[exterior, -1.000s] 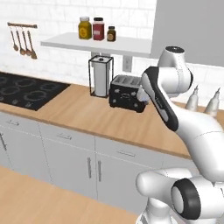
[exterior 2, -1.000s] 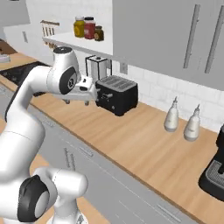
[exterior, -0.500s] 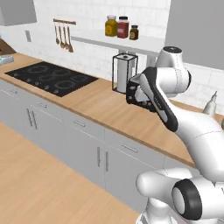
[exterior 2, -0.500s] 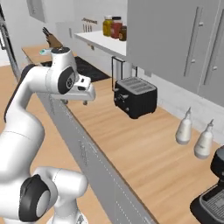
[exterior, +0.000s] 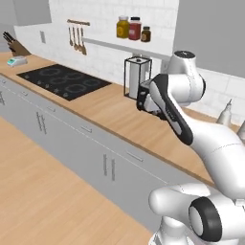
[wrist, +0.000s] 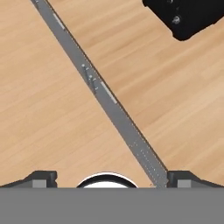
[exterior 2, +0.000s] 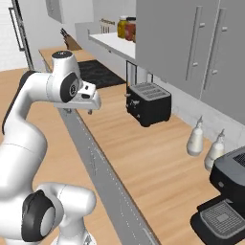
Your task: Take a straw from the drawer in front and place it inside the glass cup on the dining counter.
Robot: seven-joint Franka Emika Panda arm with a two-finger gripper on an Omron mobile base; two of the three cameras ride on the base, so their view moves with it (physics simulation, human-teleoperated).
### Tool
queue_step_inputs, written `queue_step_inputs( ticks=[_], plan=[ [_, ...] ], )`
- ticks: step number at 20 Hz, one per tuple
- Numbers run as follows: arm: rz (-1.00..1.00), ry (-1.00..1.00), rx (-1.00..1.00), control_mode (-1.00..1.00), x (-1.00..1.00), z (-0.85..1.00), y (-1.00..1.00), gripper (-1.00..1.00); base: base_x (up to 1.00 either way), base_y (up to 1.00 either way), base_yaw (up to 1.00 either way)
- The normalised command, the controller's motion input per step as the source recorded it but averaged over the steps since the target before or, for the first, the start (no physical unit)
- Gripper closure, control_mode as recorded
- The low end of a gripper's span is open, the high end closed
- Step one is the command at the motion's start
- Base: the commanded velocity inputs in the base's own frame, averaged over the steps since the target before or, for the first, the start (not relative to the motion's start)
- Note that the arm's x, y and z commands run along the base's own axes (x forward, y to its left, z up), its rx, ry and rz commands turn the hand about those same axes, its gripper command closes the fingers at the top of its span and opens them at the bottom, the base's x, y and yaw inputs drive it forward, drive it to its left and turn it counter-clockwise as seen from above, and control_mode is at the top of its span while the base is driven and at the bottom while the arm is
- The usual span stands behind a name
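Held wide open and empty above the light-wood desk [exterior 2: 143, 158]: two-finger hand [wrist: 111, 179], near the black toaster [exterior 2: 148, 103].

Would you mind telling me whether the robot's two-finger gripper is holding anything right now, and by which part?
Nothing is held. The two-finger gripper stands wide open, its dark fingertips apart over bare wooden countertop and floor.
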Motion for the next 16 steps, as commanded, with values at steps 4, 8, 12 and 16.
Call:
queue_step_inputs(
  ticks=[4, 8, 12, 16],
  plan=[
    [0.0, 0.0, 0.0, 1.0, 0.0, 0.0, 0.0, -1.0, 0.14, -0.63, 0.14],
    [0.0, 0.0, 0.0, 1.0, 0.0, 0.0, 0.0, -1.0, 0.16, -0.61, 0.23],
    [0.07, 0.0, 0.0, -1.0, 0.0, 0.0, 0.03, -1.0, 0.0, -0.1, 0.09],
    [0.06, 0.0, -0.13, -1.0, 0.0, -0.2, 0.76, -1.0, 0.0, 0.0, 0.0]
  ],
)
